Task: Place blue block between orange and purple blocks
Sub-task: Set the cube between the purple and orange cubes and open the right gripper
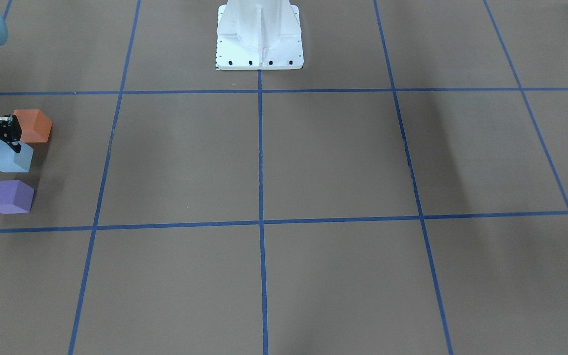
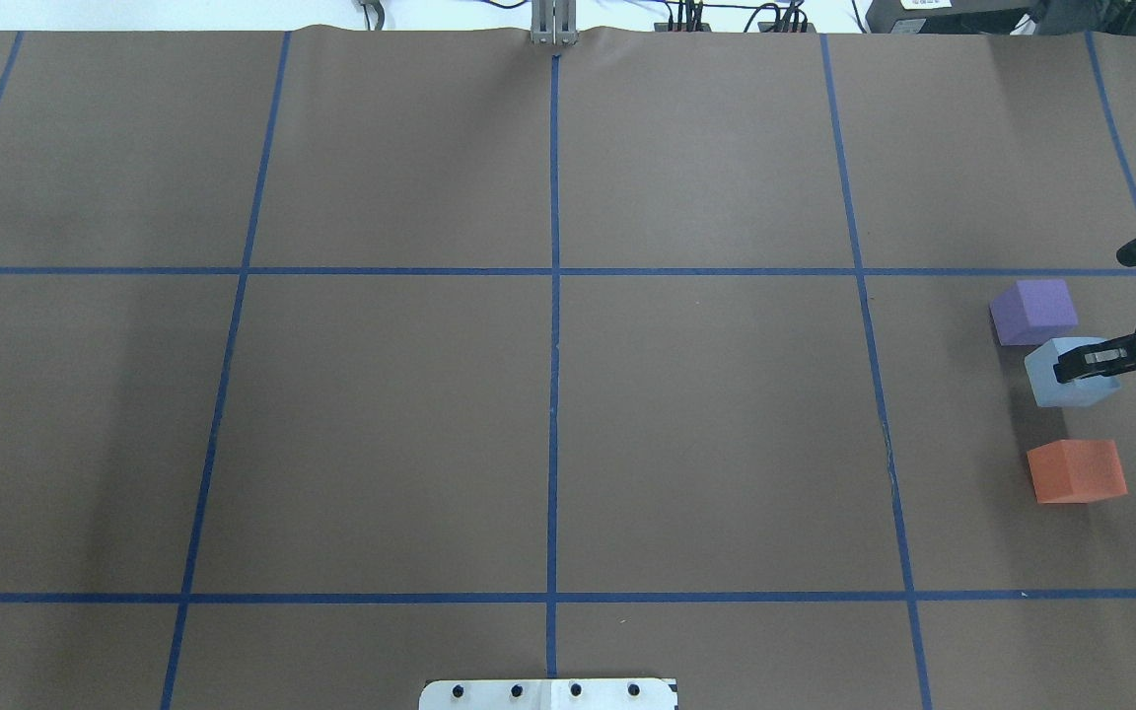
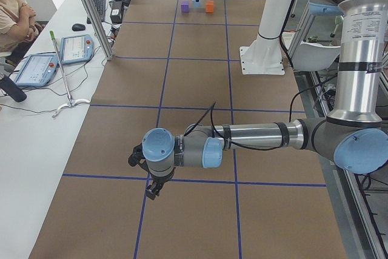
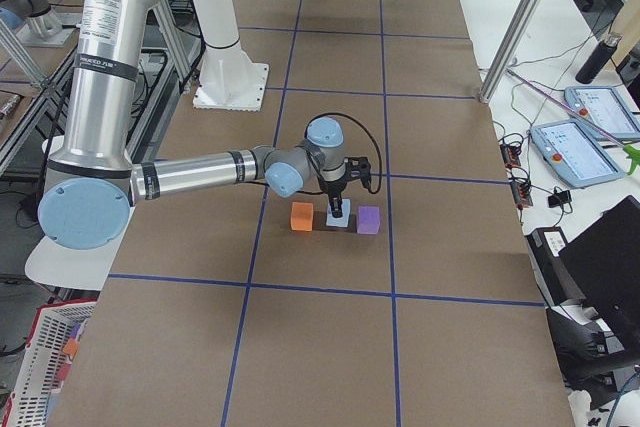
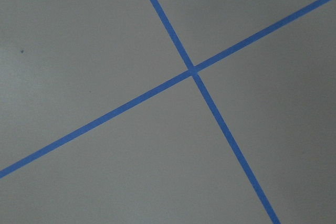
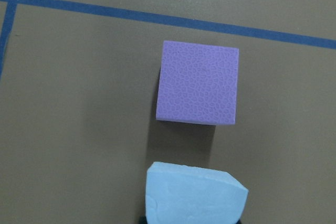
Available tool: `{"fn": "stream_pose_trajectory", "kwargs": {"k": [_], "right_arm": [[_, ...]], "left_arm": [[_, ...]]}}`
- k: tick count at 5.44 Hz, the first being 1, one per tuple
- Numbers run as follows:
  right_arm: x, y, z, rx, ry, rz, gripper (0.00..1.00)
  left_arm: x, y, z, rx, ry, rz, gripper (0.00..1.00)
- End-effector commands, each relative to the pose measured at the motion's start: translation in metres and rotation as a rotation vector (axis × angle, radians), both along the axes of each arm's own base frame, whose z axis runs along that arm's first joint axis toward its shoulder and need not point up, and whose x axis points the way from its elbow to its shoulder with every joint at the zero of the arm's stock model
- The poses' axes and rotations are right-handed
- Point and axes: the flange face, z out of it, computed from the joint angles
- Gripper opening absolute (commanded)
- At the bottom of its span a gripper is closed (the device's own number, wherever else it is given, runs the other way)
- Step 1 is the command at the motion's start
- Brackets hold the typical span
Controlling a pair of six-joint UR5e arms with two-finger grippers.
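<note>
Right wrist-mounted: pebble-textured purple foam cube near pale blue foam block

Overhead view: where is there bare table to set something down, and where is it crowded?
Bare: every grid square left of the blocks, from the base plate to the far edge of the table. Crowded: the right edge, where the purple block, the blue block under the right gripper and the orange block form a close row.
</note>
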Motion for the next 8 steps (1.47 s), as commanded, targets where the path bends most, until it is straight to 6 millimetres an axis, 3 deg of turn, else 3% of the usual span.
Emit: {"fn": "stream_pose_trajectory", "kwargs": {"k": [1,2,3,4,5,6,7,8], "right_arm": [[-0.004,-0.001,-0.002,0.013,-0.013,-0.006,0.99],[-0.004,0.001,-0.011,0.016,-0.033,-0.027,1.0],[0.034,-0.009,-0.011,-0.015,-0.078,0.009,1.0],[0.086,-0.019,-0.003,-0.01,-0.077,-0.014,0.99],[0.147,-0.03,0.009,0.031,-0.023,-0.064,0.99],[0.208,-0.03,0.021,0.029,0.037,-0.107,0.99],[0.241,-0.012,0.049,-0.013,0.065,-0.125,1.0],[0.248,0.003,0.082,-0.08,0.064,-0.116,1.0]], "left_arm": [[0.0,-0.001,-0.002,0.005,0.0,0.001,1.0],[0.0,-0.001,-0.002,0.005,0.0,0.001,1.0],[0.0,0.0,0.0,0.0,0.0,0.001,1.0],[0.001,0.005,0.02,-0.046,0.004,-0.004,1.0],[0.0,0.021,0.031,-0.065,0.006,-0.005,1.0],[-0.001,0.02,0.031,-0.078,0.004,-0.014,1.0],[-0.002,0.023,0.028,-0.077,0.002,-0.016,1.0],[-0.004,0.018,0.024,-0.077,-0.001,-0.02,1.0]]}}
